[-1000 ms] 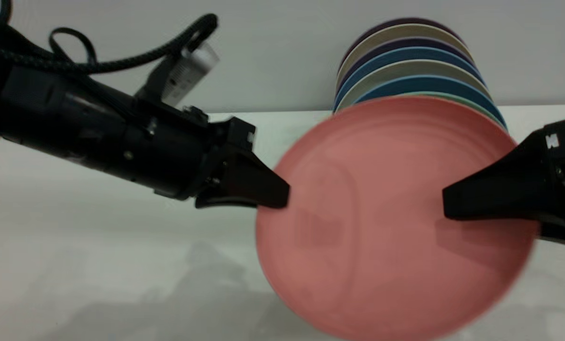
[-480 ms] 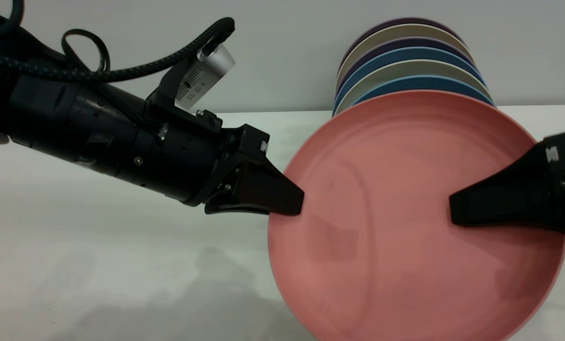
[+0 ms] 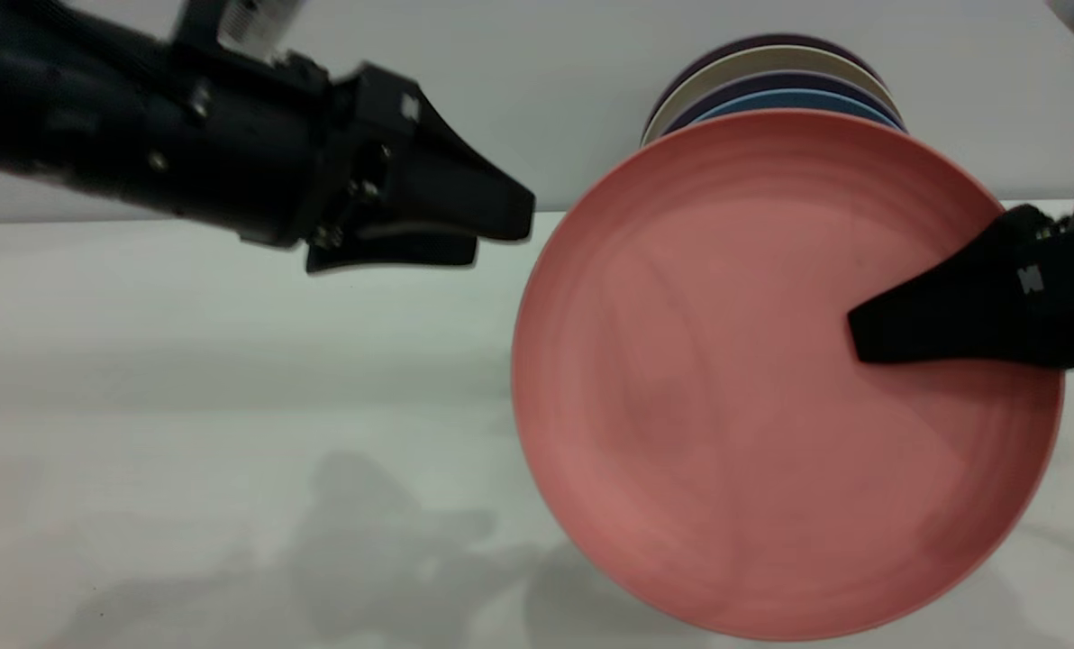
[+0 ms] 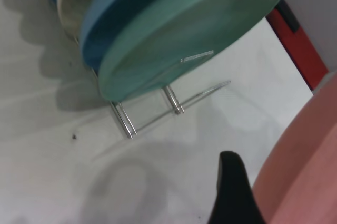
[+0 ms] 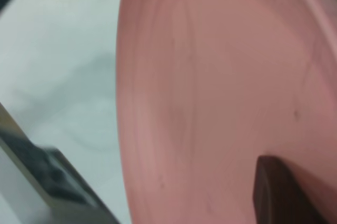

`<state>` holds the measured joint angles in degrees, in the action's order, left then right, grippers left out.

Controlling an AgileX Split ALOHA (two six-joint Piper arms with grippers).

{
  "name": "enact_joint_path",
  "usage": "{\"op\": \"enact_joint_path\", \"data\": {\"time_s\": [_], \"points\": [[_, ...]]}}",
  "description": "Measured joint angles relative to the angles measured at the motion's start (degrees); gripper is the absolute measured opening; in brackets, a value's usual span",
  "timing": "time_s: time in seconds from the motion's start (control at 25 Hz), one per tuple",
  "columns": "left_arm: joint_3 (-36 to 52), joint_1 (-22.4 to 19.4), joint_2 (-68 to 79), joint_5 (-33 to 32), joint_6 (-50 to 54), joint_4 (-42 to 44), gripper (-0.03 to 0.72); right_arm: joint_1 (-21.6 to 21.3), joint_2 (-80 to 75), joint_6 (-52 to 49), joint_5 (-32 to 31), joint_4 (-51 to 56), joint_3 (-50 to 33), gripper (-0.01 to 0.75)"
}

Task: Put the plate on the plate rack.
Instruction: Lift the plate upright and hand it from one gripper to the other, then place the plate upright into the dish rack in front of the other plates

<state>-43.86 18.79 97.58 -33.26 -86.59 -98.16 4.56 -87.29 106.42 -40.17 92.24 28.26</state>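
The salmon-pink plate (image 3: 726,379) is held upright and tilted above the table, in front of the racked plates. My right gripper (image 3: 861,333) is shut on its right rim, with one finger (image 5: 279,192) lying across the plate's face (image 5: 221,87). My left gripper (image 3: 501,234) is open, empty and apart from the plate, up and to its left. In the left wrist view one finger (image 4: 231,192) shows beside the pink rim (image 4: 310,166). The silver wire plate rack (image 4: 174,100) shows there under a teal-green plate (image 4: 184,39). The pink plate hides the rack in the exterior view.
Several blue, beige and purple plates (image 3: 762,72) stand on edge in the rack behind the pink plate. A red and black object (image 4: 300,45) lies past the rack. Bare white table (image 3: 231,406) spreads to the left and front.
My left gripper has let go of the plate's left rim and moved up and to the left. My right gripper has raised the plate, which now covers more of the racked plates.
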Motion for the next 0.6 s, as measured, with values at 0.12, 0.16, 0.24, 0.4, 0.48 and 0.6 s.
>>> {"op": "enact_joint_path", "data": {"time_s": [0.12, 0.16, 0.24, 0.4, 0.48, 0.6], "points": [[0.0, -1.3, -1.85, 1.1, 1.3, 1.85, 0.524, 0.0, 1.23, -3.38, 2.05, -10.67, 3.82, 0.13], [0.0, -1.85, -2.4, 1.45, 1.73, 2.1, 0.525, 0.0, 1.98, -4.97, 2.67, -14.76, 4.87, 0.13], [0.0, -2.98, -3.22, 1.91, 2.05, 2.28, 0.525, 0.0, 3.87, -9.11, 3.2, -23.13, 7.66, 0.13], [0.02, -5.61, -4.06, 2.15, 2.38, 2.4, 0.526, 0.0, 9.17, -16.8, 2.7, -39.64, 13.79, 0.13], [0.02, -6.7, -4.21, 2.15, 2.38, 2.4, 0.526, 0.29, 11.37, -19.05, 2.66, -45.3, 17.12, 0.13], [0.02, -7.83, -4.21, 2.34, 2.44, 1.79, 0.526, 2.91, 13.17, -20.6, 3.62, -52.53, 21.88, 0.13]]}}
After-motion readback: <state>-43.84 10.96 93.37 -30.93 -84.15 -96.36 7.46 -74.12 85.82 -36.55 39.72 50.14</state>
